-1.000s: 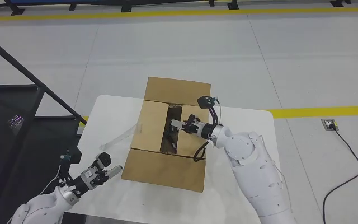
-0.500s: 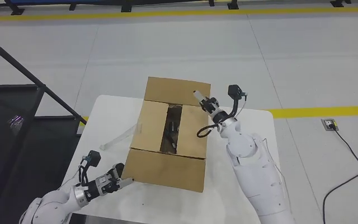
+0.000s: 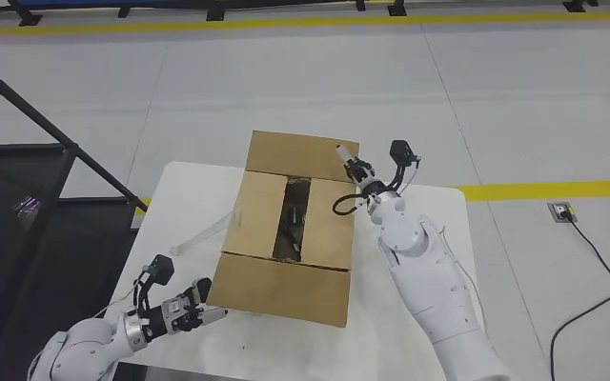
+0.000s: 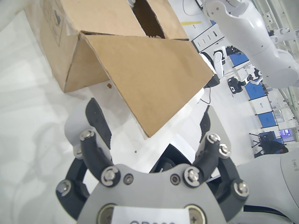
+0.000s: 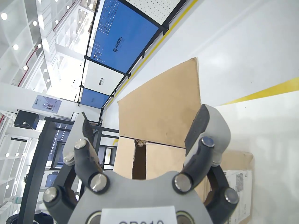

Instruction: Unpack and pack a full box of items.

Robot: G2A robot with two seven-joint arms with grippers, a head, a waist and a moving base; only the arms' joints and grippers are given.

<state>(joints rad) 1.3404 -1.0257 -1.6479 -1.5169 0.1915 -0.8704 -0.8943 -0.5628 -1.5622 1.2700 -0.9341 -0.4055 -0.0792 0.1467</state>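
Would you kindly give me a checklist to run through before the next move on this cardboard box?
1. Left gripper open, empty: ok.
2. Right gripper open, empty: ok.
3. Near flap folded outward: ok.
4. Far flap folded outward: ok.
5. Inner flaps clear of the box opening: not ok, only a narrow gap.
6. Contents known: cannot tell, one white cap shows.

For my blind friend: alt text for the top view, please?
A cardboard box sits on a white table, top flaps parted. The right end effector hovers open by its far flap, the left end effector open at its near corner.
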